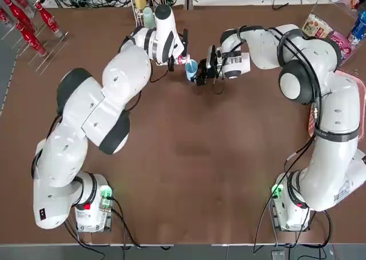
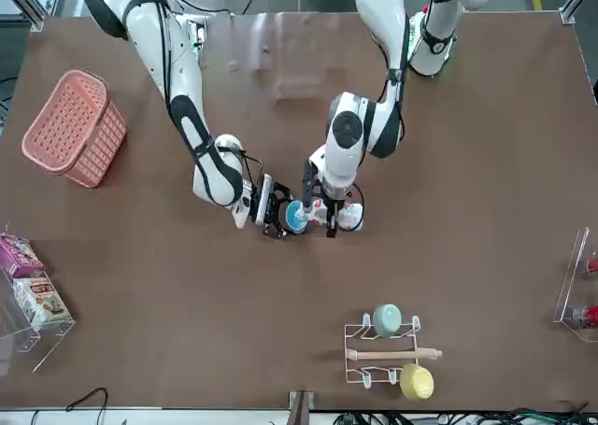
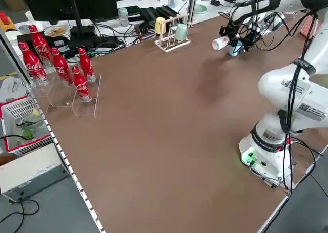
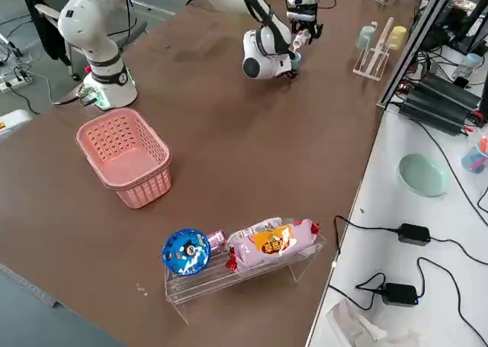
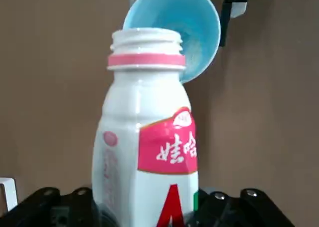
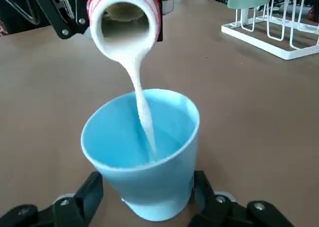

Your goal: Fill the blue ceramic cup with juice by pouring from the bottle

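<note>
My left gripper (image 5: 147,207) is shut on the white bottle (image 5: 147,152) with the red-pink label. The bottle has no cap and is tipped over the blue ceramic cup (image 6: 144,157). A thin white stream runs from the bottle's mouth (image 6: 124,17) into the cup, and white liquid pools inside. My right gripper (image 6: 144,197) is shut on the cup's lower part and holds it upright just above the table. In the top view the bottle (image 1: 182,59), the cup (image 1: 191,69) and the right gripper (image 1: 203,69) meet at the far middle of the table.
A wire rack (image 1: 150,6) with a mint cup and a yellow cup stands just behind the left gripper. Red cola bottles (image 1: 28,20) fill the far left corner. A pink basket (image 2: 75,126), snack packs and a blue can (image 1: 359,26) sit at the right side.
</note>
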`<state>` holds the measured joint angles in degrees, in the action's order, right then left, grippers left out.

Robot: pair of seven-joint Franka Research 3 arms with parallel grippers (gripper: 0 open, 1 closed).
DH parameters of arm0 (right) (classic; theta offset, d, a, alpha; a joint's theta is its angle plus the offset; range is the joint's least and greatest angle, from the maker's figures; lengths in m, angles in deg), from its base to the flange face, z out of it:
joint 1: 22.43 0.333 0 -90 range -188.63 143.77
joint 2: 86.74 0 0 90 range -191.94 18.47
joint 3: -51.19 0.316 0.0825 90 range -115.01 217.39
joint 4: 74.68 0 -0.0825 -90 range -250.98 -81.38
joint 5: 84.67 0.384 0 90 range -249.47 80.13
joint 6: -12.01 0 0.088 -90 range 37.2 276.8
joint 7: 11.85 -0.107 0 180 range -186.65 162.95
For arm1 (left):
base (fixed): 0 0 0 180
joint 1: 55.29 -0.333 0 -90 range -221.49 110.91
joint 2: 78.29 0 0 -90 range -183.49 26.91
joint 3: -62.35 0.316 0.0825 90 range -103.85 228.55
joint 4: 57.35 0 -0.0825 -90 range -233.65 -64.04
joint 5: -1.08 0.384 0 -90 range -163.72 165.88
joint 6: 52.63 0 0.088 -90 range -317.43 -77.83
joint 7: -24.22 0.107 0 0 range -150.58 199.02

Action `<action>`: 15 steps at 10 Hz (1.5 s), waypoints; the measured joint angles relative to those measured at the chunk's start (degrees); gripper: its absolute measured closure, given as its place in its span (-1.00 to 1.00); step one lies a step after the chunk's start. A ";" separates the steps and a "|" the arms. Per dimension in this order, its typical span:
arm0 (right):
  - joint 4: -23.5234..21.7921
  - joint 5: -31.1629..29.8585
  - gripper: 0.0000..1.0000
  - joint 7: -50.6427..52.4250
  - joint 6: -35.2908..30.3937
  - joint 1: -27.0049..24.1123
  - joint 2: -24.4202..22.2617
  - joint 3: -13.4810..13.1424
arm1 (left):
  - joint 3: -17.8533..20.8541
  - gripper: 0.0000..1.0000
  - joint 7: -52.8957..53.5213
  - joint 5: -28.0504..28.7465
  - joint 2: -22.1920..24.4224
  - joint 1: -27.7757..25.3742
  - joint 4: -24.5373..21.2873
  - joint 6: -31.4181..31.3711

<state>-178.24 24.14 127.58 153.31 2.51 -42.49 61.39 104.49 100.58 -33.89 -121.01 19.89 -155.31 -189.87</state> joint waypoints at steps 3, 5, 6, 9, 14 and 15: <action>0.00 0.01 -0.65 0.00 0.00 0.00 0.00 0.00 | 0.07 0.15 0.00 0.00 -0.18 0.00 0.11 0.00; -0.07 0.03 -0.65 0.00 0.00 0.00 0.00 0.00 | 0.07 0.15 -0.14 0.00 -0.19 0.01 0.47 0.00; -0.10 0.03 -0.65 0.00 0.00 0.00 0.00 0.00 | 0.07 0.15 -0.29 0.00 -0.19 0.00 0.74 0.00; -0.14 0.03 -0.65 0.00 0.00 0.00 0.00 0.00 | 0.11 0.15 -0.59 -0.65 -0.19 -0.46 0.87 0.04; -0.14 0.03 -0.65 0.00 0.00 -0.01 0.00 0.00 | -0.70 0.15 0.06 -4.63 -0.21 -1.68 0.84 0.16; -0.14 0.03 -0.64 -0.01 0.00 -0.01 0.00 0.00 | -1.29 0.15 0.58 -5.46 -0.23 -2.05 0.83 0.16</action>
<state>-178.38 24.18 127.57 153.31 2.50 -42.49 61.39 103.20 101.16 -39.35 -121.23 17.84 -154.48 -189.71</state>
